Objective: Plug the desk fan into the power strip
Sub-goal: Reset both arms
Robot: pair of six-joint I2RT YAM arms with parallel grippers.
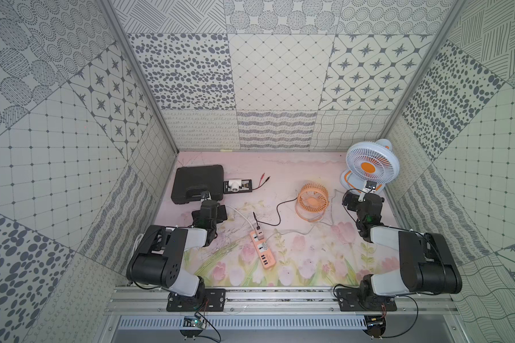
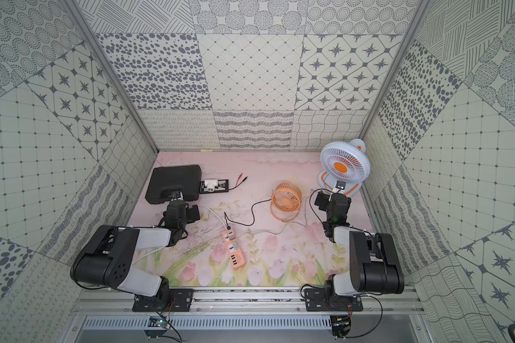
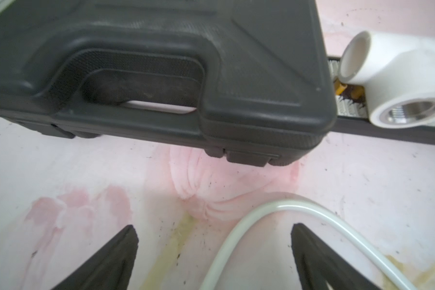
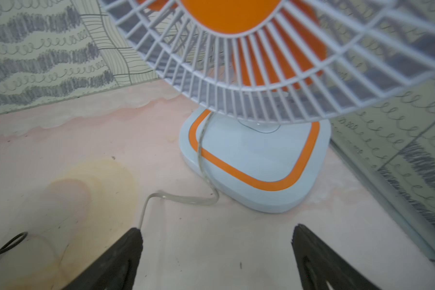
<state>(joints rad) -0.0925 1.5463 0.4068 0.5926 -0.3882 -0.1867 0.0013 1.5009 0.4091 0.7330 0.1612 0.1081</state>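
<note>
Peach-orange plastic, the power strip (image 1: 263, 249) lies on the flowered surface (image 1: 309, 267) between the two arms in both top views, with an adapter (image 1: 259, 233) on a black cable in its far socket. The white desk fan (image 1: 372, 166) stands in the far right corner, near a small orange fan (image 1: 312, 200)

Left wrist view: the left pincer (image 3: 211, 228) hangs wide apart and empty over the thick white cord (image 3: 286, 204), facing a black case (image 3: 161, 62)

Right wrist view: the right pincer (image 4: 216, 229) is spread and empty before the fan's base (image 4: 256, 160), with a clear cord (image 4: 186, 199) running past one fingertip
</note>
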